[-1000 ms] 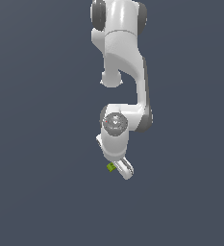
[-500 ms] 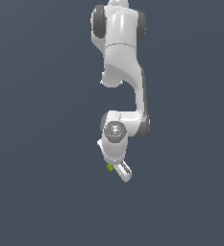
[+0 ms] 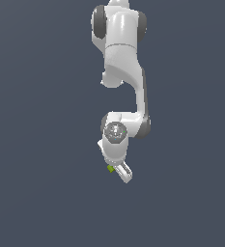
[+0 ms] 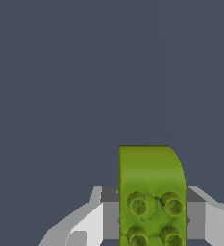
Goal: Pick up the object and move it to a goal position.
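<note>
The arm (image 3: 121,72) has barely moved since a moment ago, its wrist still sitting at about the same height in the exterior view, and the block (image 3: 110,168) has stayed with it. The jaws (image 3: 118,170) are clenched on the block (image 4: 151,197): in the wrist view it sits between the two grey fingers (image 4: 108,214), studs facing the camera. Nothing shows below it but flat grey. I'd judge the grasp done and the lift still to come; no goal marker is visible, so how far remains I cannot tell.
</note>
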`<action>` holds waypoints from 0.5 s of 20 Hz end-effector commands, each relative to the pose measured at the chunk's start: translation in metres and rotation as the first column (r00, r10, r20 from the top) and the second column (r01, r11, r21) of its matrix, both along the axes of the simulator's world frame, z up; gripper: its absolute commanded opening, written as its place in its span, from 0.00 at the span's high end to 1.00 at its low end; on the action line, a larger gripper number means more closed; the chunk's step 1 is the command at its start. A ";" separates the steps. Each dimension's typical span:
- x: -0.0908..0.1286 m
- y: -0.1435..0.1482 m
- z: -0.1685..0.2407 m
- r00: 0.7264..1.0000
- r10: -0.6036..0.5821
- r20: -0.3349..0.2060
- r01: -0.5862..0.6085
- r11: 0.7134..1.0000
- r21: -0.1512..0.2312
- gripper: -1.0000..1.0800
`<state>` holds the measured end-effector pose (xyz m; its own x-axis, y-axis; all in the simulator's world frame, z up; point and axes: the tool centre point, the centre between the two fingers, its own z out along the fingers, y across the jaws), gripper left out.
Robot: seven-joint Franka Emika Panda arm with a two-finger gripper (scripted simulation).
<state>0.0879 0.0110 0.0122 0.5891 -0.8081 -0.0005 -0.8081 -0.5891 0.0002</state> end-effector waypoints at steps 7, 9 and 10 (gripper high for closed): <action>-0.002 0.001 0.004 1.000 0.000 0.000 0.000 1.000 0.000 1.00; -0.004 0.002 0.008 1.000 0.000 0.000 0.000 1.000 0.000 1.00; -0.006 0.003 0.011 1.000 0.000 0.000 0.000 1.000 0.000 1.00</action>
